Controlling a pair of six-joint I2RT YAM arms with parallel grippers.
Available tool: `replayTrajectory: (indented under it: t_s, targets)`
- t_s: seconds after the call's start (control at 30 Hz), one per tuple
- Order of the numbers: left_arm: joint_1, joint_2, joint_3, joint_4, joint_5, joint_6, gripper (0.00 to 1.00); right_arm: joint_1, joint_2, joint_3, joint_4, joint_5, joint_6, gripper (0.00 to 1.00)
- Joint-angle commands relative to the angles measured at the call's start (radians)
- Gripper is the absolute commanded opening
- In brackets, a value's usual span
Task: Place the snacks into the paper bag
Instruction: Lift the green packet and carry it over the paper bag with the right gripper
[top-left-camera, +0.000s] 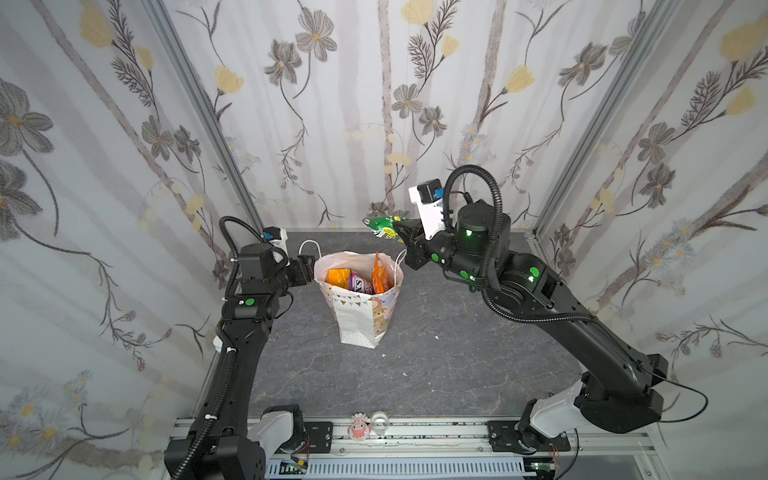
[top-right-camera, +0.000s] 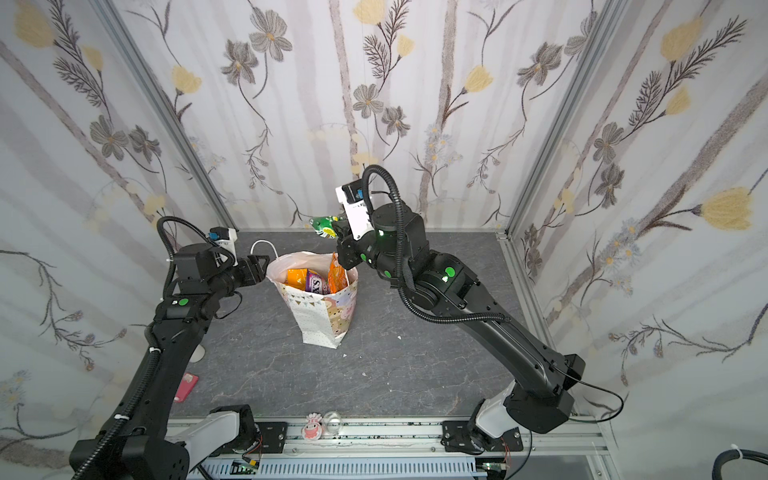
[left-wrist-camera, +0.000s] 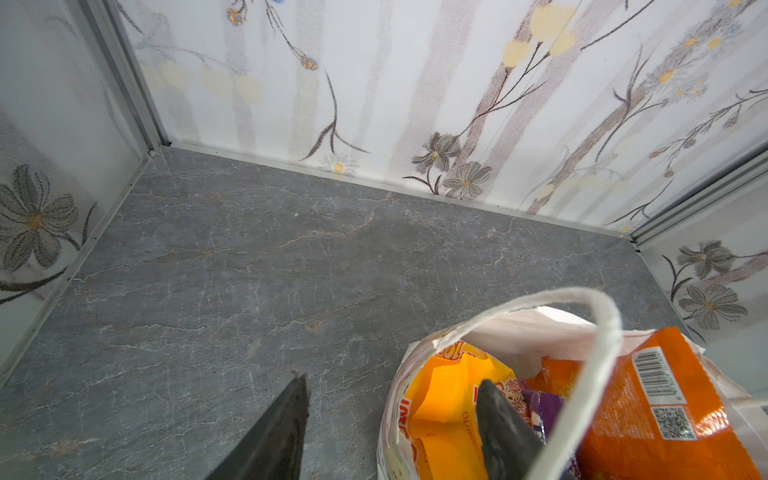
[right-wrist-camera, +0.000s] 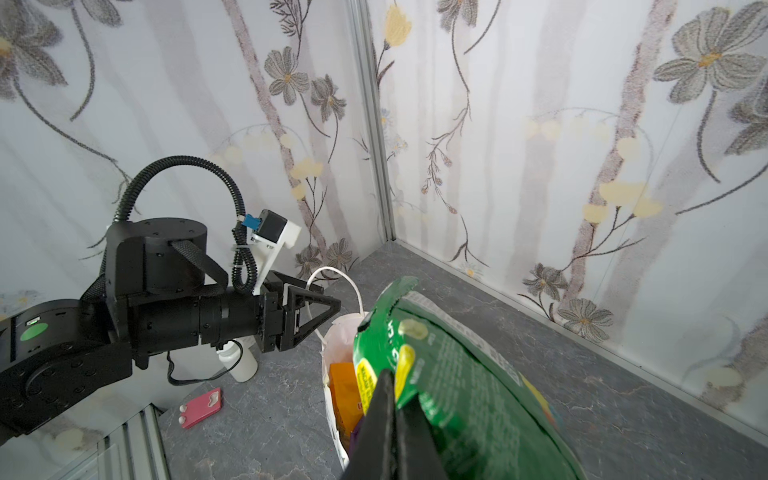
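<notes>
1. Upright on the grey table (top-left-camera: 436, 353) in both top views: paper bag (top-left-camera: 359, 316) (top-right-camera: 320, 316), mouth open, dotted side and cartoon front toward the near edge.
2. Inside the paper bag, standing on edge: yellow-orange packet (top-left-camera: 338, 277) toward the left arm, purple packet (top-left-camera: 361, 284) in the middle, orange packet (top-left-camera: 380, 274) toward the right arm, with its top poking above the rim.
3. At the paper bag's rim on the left arm's side: left gripper (top-left-camera: 309, 270) (left-wrist-camera: 390, 380), jaws parted to a middling gap. In the left wrist view, one finger (left-wrist-camera: 282, 419) outside the bag wall and one inside, over the yellow-orange packet. Rim between the two, not pinched.
4. Arching over the paper bag's mouth in the left wrist view: white cord handle (left-wrist-camera: 598, 332), close beside the inner finger.
5. Above and just beyond the paper bag's far rim, toward the right arm: right gripper (top-left-camera: 405, 232) (right-wrist-camera: 392, 382), clamped tight on one edge of the green packet (top-left-camera: 384, 226) (right-wrist-camera: 457, 374). Packet in the air, clear of the table, not yet inside the bag.
6. On the table, well apart from the paper bag on the left arm's side: flat pink thing (top-right-camera: 187, 386) and, nearer the bag, white bottle (right-wrist-camera: 241, 361).
7. Well in front of the paper bag, on the metal rail (top-left-camera: 436, 432): small pink figure (top-left-camera: 359, 428) with clear dome (top-left-camera: 380, 422) just beside it.
</notes>
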Motion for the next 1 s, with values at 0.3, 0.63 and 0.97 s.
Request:
replayTrajectory:
  t_s: [0.3, 0.63, 0.97]
  targets:
    - [0.001, 0.002, -0.004, 0.023, -0.002, 0.012, 0.59, 0.063, 0.305, 0.287, -0.123, -0.164, -0.077, 0.0]
    - [0.001, 0.001, -0.006, 0.024, -0.002, 0.013, 0.56, -0.01, 0.436, 0.357, -0.226, -0.289, -0.143, 0.0]
    - [0.001, 0.003, -0.006, 0.026, 0.013, 0.011, 0.53, -0.042, 0.521, 0.409, -0.258, -0.254, -0.239, 0.0]
